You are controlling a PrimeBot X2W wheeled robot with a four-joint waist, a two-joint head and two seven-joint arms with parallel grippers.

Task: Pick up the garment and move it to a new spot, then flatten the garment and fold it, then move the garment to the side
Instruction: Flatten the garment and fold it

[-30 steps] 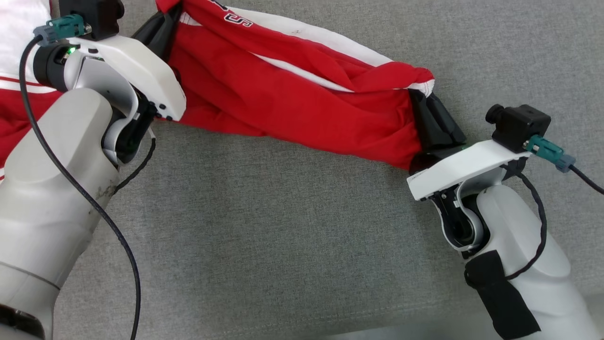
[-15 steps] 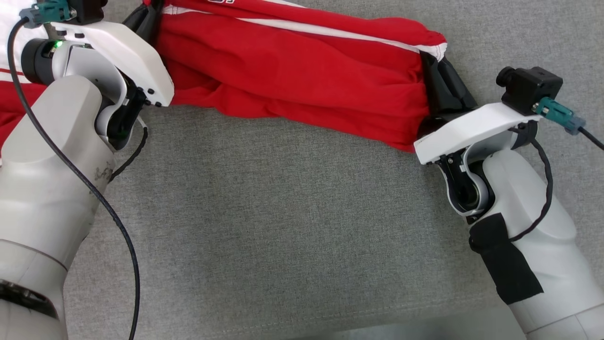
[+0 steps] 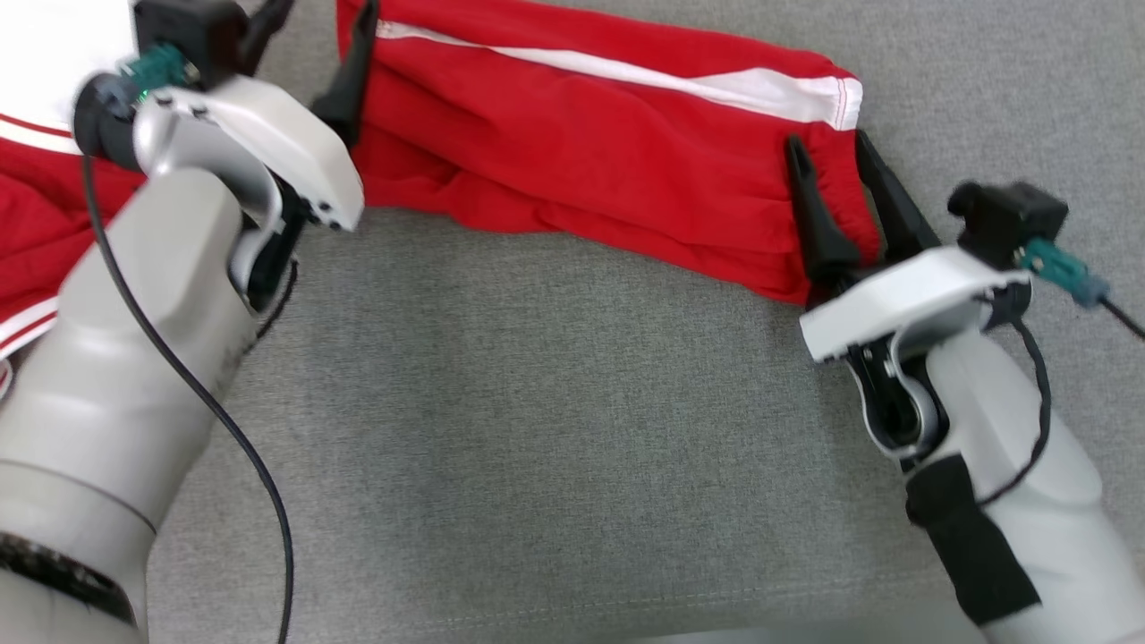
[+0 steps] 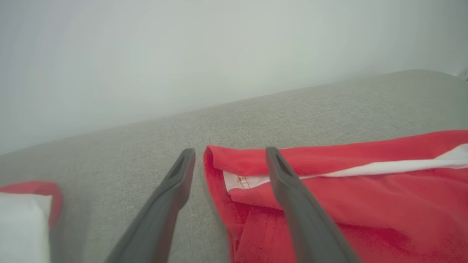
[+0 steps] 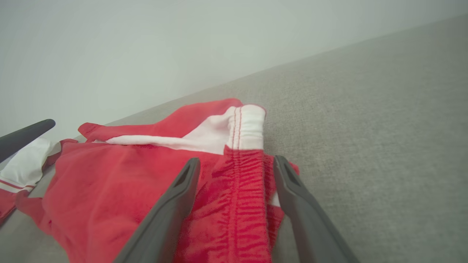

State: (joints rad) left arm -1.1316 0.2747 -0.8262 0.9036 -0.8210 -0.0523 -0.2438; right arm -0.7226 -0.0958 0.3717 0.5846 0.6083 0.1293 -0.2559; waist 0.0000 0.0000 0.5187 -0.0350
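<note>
The red garment (image 3: 608,161) with a white side stripe lies stretched out flat on the grey cloth surface (image 3: 537,429). My left gripper (image 3: 322,18) stands open at the garment's left end, and its edge (image 4: 365,204) lies between the spread fingers, which do not clamp it. At the right end my right gripper (image 3: 827,143) is open too. Its fingers straddle the gathered elastic hem (image 5: 241,197) without pinching it. The white stripe ends just past the right fingertips (image 5: 279,162).
More red and white cloth (image 3: 36,179) lies at the far left, under my left arm; I cannot tell whether it joins the garment. A dark finger of the left gripper (image 5: 25,137) shows at the right wrist view's left edge. A pale wall (image 4: 219,54) rises behind the surface.
Both grippers were shut on the garment's ends, holding it taut and lifted. Both have now opened and let go, and the garment rests flat on the surface.
</note>
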